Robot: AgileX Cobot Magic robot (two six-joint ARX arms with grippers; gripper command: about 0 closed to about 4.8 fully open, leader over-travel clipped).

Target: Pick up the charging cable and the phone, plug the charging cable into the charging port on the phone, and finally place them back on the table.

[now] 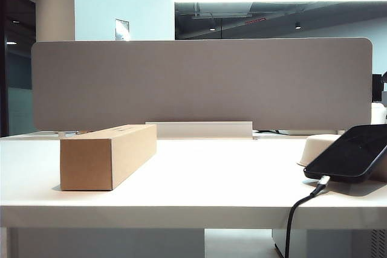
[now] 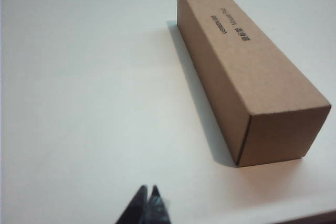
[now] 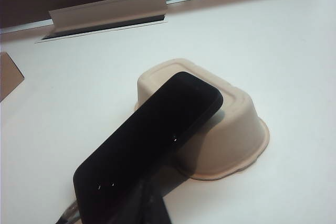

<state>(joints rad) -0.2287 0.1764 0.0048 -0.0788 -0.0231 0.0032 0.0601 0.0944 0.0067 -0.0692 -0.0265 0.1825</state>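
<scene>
The phone (image 1: 354, 152) leans tilted on a cream-white upturned tray, the charging cable (image 1: 299, 206) plugged in; a cardboard box (image 1: 106, 155) sits left on the table (image 1: 199, 179).

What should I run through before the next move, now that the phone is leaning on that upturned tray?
1. Charging cable plugged into the phone: ok, plug sits at its lower edge.
2. Phone lying on the table: not ok, propped tilted on the cream tray.
3. Left gripper empty: ok, fingers shut over bare table near the cardboard box.
4. Right gripper clear of phone: cannot tell, dark fingers overlap it.
5. Cable slack: cannot tell, it drops over the table's front edge.
</scene>
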